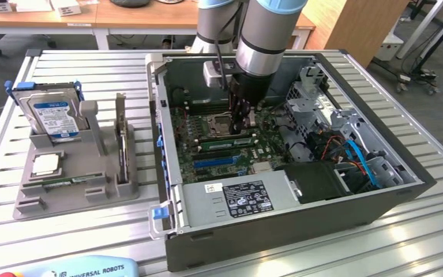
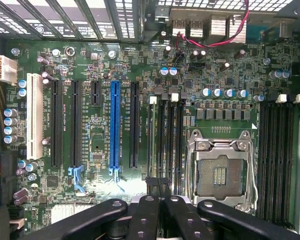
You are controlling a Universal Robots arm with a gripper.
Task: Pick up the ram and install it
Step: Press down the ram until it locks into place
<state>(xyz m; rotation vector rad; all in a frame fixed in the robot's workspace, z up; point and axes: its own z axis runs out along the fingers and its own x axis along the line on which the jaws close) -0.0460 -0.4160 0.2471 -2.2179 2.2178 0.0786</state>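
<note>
The gripper (image 1: 242,128), fingers pressed together, hovers inside the computer case (image 1: 406,173) over the memory slots (image 2: 165,145), where the ram (image 2: 152,145) appears seated; installation looks nearly complete.

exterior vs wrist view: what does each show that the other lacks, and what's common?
Exterior view alone: the grey plastic parts holder on the slatted metal table, with the blue-labelled silver hard drive and the small square silver processor chip.

Wrist view alone: the long white expansion slot.

Both: the green motherboard, the empty silver processor socket, and the black hand, shut over the memory slots.
</note>
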